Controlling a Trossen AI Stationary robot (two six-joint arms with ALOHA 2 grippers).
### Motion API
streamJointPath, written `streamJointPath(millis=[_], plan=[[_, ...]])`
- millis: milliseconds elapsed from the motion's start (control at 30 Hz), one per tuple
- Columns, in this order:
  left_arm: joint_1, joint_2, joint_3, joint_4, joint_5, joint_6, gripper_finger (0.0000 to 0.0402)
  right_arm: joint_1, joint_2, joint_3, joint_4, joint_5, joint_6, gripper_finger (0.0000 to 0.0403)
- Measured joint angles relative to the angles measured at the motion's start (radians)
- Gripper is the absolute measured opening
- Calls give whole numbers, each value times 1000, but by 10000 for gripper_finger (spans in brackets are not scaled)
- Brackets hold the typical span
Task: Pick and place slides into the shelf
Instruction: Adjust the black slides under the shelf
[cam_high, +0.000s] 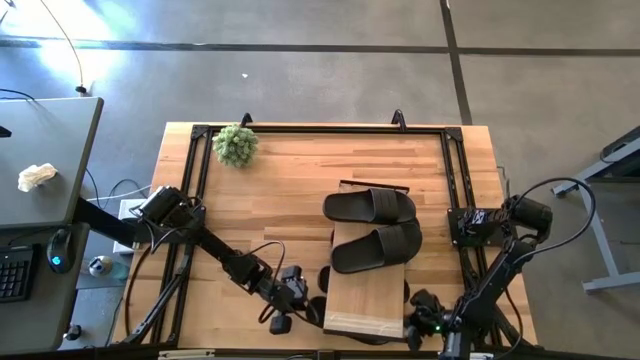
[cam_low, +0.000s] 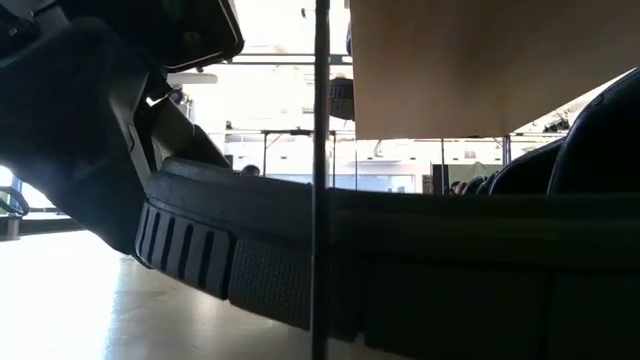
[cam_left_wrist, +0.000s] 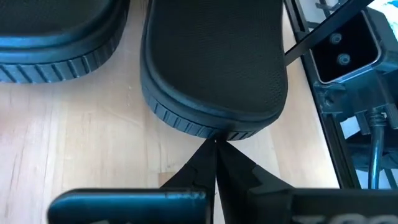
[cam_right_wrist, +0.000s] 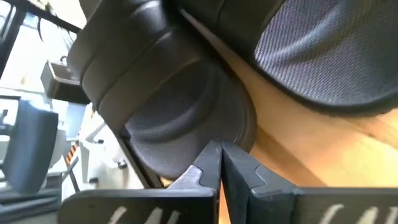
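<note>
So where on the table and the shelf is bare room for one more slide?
Free: the table between the plant and the slides, and the shelf plank's near end. Crowded: the near edge around both grippers.

Two matte black slides lie side by side across the far end of the shelf (cam_high: 365, 300): one slide (cam_high: 369, 207) hangs over both its sides, the other slide (cam_high: 376, 246) rests slightly tilted on the light-wood plank top

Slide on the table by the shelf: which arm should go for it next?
Probably left: the left gripper, shut, points squarely at that slide's edge on the table. The right gripper meets a slide askew.
</note>
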Motion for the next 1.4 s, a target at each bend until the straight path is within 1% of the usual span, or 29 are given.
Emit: streamJointPath(millis=[100, 267, 467, 533, 667, 933, 1000, 1067, 1167, 1400], plan=[[0, 0, 0, -13, -14, -17, 0, 0, 0, 0, -11, 16, 8, 0], [0, 0, 0, -27, -20, -19, 0, 6, 0, 0, -13, -1, 21, 0], [0, 0, 0, -56, -17, -20, 0, 86, -1, 0, -16, 0, 208, 2], [0, 0, 0, -56, -16, -21, 0, 106, -1, 0, -12, 10, 245, 8], [0, 0, 0, -56, -16, -21, 0, 115, -2, 0, 64, 34, 240, 42], [0, -1, 0, -56, -8, -42, 0, 76, -2, 0, 131, 59, 262, 148], [0, -1, 0, -56, -8, -43, 0, 72, -3, 0, 149, 80, 265, 167], [0, -1, 0, -56, -8, -45, 0, 72, -3, -1, 137, 79, 265, 177], [0, -1, 0, -56, -7, -45, 0, 77, -3, -1, 56, 75, 286, 178], [0, -1, 0, -56, -6, -72, 0, 64, -3, -2, 6, 32, 275, 143]])
